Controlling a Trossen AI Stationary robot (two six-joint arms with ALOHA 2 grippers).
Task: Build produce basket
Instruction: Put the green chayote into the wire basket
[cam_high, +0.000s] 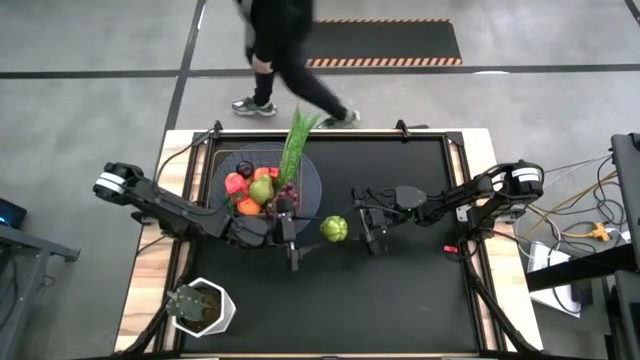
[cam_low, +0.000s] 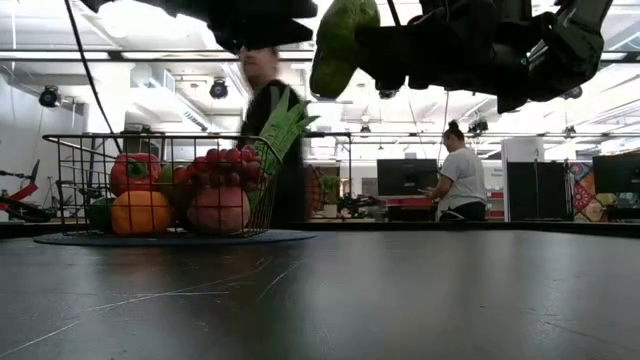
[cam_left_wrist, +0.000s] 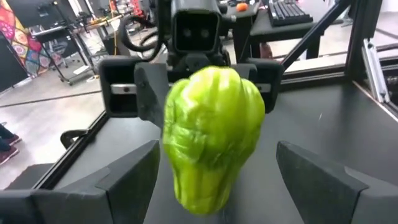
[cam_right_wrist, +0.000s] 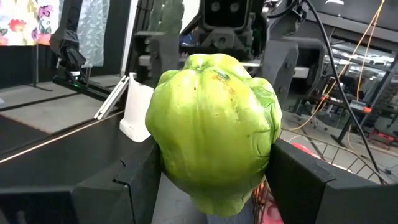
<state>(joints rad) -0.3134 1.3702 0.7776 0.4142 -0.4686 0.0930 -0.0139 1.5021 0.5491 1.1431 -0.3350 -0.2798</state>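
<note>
Holding a green bell pepper (cam_high: 334, 229) in midair above the worktop (cam_high: 400, 300), the right gripper (cam_high: 362, 228) has its fingers closed against the pepper's sides, as its own wrist view shows. The left gripper (cam_high: 292, 236) faces it from the other side with fingers spread wide on both flanks of the pepper, not visibly touching it, so this looks like a handover between arms. The low view confirms the pepper hangs well clear of the surface.

Just beyond, at about ten o'clock from the pepper, stands the dark wire basket (cam_high: 222, 172) on its round grey disc. It already holds an orange fruit (cam_low: 140, 212), a red pepper (cam_low: 134, 172), a pink round fruit (cam_low: 219, 208), a cluster of small dark red fruits (cam_low: 228, 160), a pale green fruit (cam_high: 262, 190), and a long green leafy stalk (cam_high: 297, 140) sticking out toward twelve o'clock.

By this showing the task is nearly done: the pepper is the only produce outside the basket, and it remains to be carried over and dropped in.

A small potted plant (cam_high: 198, 306) sits at seven o'clock, untouched. Past the worktop's far edge a person (cam_high: 285, 50) walks by.
</note>
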